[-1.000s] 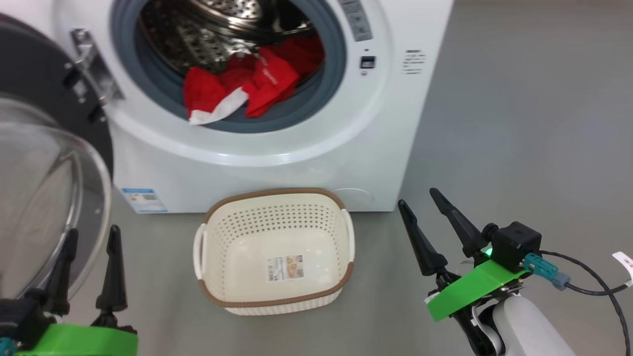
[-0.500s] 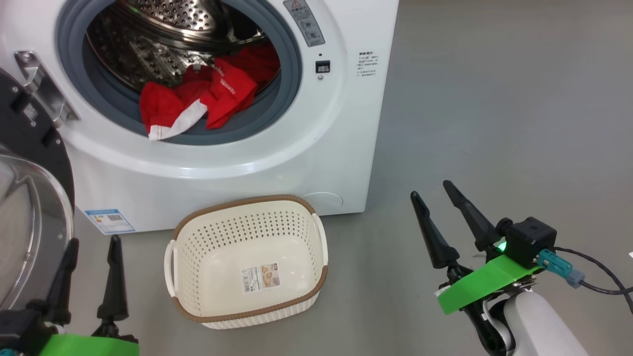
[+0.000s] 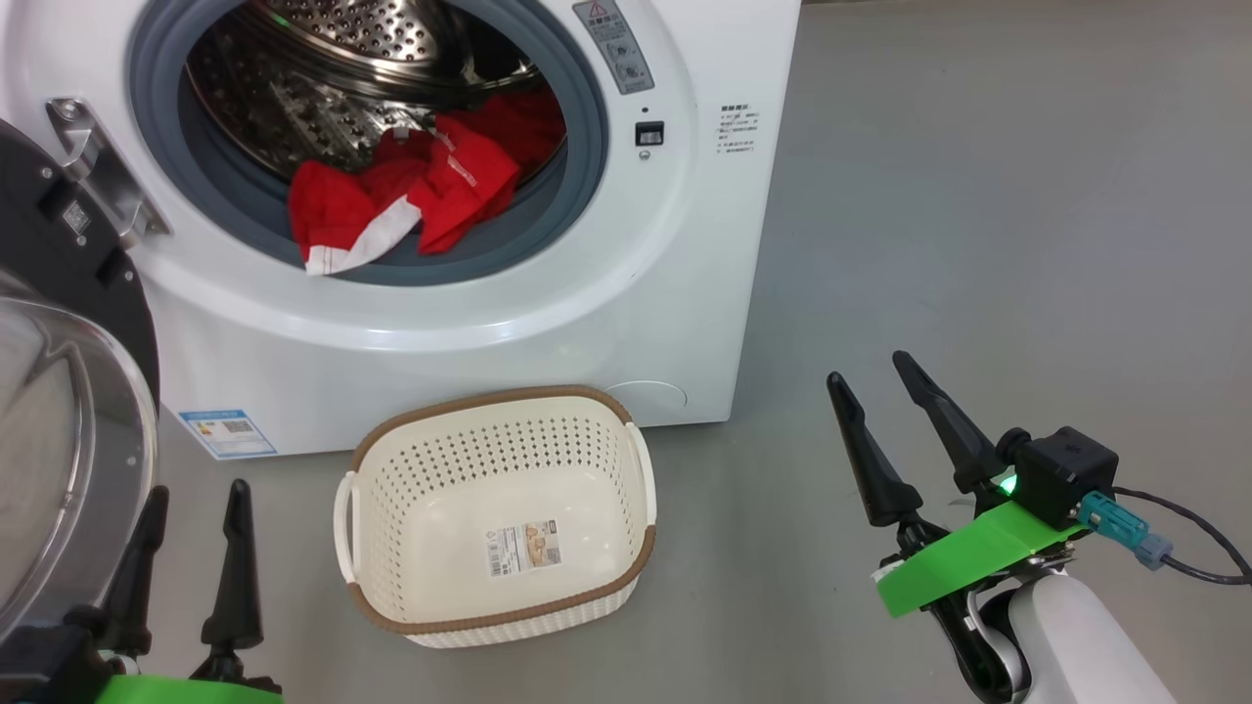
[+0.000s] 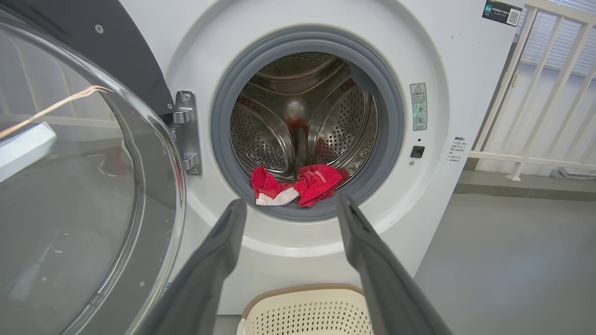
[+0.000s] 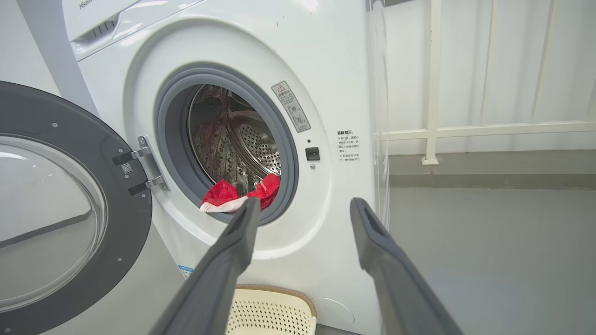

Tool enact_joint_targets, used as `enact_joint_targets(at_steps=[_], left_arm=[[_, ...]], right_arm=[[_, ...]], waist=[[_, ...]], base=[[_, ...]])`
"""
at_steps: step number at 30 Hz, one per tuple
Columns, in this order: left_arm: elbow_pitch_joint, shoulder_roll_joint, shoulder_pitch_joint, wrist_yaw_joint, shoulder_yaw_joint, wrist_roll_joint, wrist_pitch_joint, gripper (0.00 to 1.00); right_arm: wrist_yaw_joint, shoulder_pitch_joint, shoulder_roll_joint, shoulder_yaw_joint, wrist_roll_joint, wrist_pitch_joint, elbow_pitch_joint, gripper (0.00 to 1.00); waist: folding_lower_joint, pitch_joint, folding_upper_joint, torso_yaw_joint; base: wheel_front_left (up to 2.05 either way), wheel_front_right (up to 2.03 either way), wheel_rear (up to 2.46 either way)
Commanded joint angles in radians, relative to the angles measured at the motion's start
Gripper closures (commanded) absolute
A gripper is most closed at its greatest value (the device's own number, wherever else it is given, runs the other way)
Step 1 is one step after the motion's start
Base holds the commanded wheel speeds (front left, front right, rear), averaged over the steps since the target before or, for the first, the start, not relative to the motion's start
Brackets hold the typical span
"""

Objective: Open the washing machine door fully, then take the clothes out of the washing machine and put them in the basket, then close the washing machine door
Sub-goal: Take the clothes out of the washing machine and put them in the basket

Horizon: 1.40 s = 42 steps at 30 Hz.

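Whole head view has shifted since a second ago: the camera moved, the things did not. Washer [image 3: 587, 332] far left, as before. Door [image 3: 68, 440] swung open at left. Basket [image 3: 489, 440] on the floor, just near of the washer. Clothes [image 3: 391, 205] still heaped at the drum's front lip, spilling onto the grey seal. Left gripper [image 3: 198, 491] and right gripper [image 3: 867, 368] both spread wide, holding nothing, unchanged.
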Motion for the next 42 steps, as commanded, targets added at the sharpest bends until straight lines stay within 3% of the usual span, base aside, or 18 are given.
enact_joint_targets(at_steps=[1,22,42], left_arm=[[-0.016,0.02,-0.024,-0.009,0.044,0.011,-0.008,0.0],[-0.017,0.007,-0.036,-0.027,0.062,0.032,-0.008,0.0],[-0.014,-0.007,-0.042,-0.033,0.078,0.04,-0.008,0.0]], right_arm=[[0.002,0.011,-0.001,0.013,-0.007,-0.012,-0.029,0.0],[0.002,0.003,0.007,0.008,-0.014,-0.012,-0.034,0.0],[0.002,0.0,0.013,0.005,-0.017,-0.012,-0.033,0.0]], waist=[[0.0,0.001,0.0,0.002],[0.0,0.012,0.0,0.009],[0.0,0.021,0.0,0.008]], base=[[0.0,0.0,0.0],[0.1,-0.1,0.0],[1.34,-1.34,0.0]])
